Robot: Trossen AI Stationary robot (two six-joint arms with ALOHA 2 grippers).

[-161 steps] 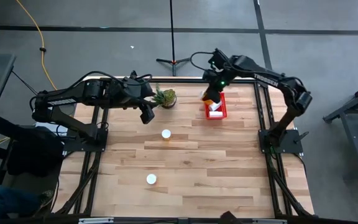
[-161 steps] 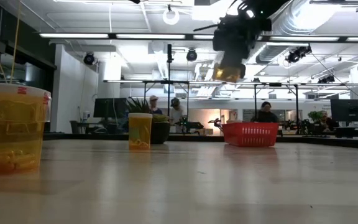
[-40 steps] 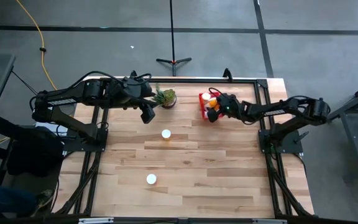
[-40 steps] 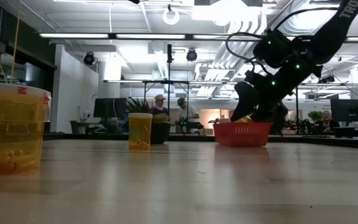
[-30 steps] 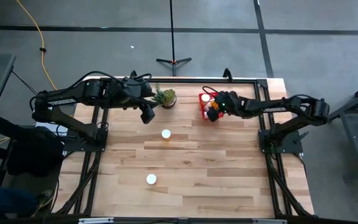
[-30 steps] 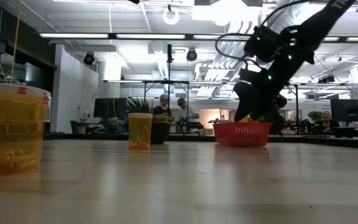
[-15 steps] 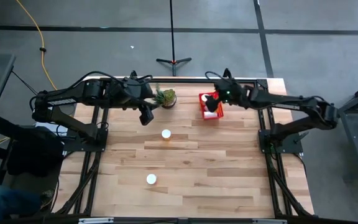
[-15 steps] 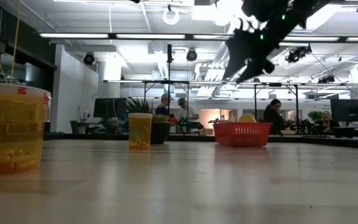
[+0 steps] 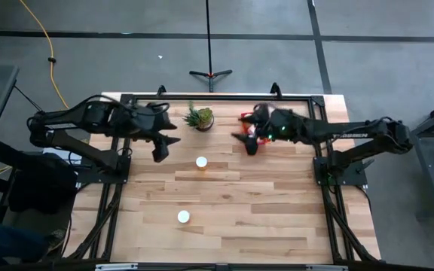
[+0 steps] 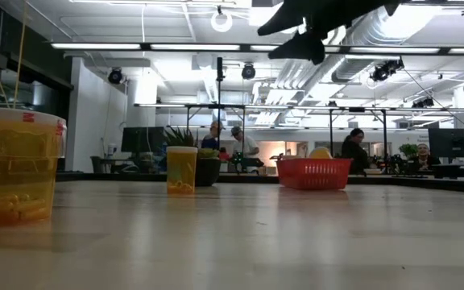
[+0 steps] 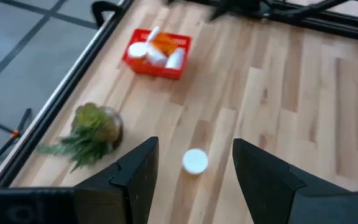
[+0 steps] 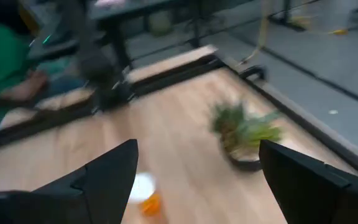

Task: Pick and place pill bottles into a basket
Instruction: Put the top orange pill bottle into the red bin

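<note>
The right gripper (image 9: 245, 141) hung in the air just off the basket (image 9: 258, 135), on the side toward the middle of the surface (image 9: 277, 211), its two fingers spread wide with nothing between them. In the low view it showed only as a dark shape (image 10: 300, 28) cut off by the upper edge, well above the basket (image 10: 314, 173). The arm hid most of the basket from above; only a strip of red at the far edge, toward the plant, and a few bits beside the fingers could be seen.

From the left wrist view the basket (image 11: 156, 53) held several pill bottles (image 11: 157, 48) lying jumbled, white caps and an orange body showing; their count was hard to make out, perhaps three or four.

Two more pill bottles stood upright outside it: one (image 9: 201, 162) near the middle of the surface, closer to the far edge, and another (image 9: 183, 217) nearer the front edge. In the low view the nearer one (image 10: 14, 165) loomed at the left, partly cut off, and the farther one (image 10: 181, 169) stood beside a potted plant (image 10: 192, 153).

The left gripper (image 9: 159, 150) hovered toward the far left corner, fingers parted and empty, with the upright bottle (image 11: 195, 160) visible between its fingers (image 11: 135, 180). The plant (image 9: 200, 117) sat at the far edge between the two arms.

People in the room beyond were too small to describe.
</note>
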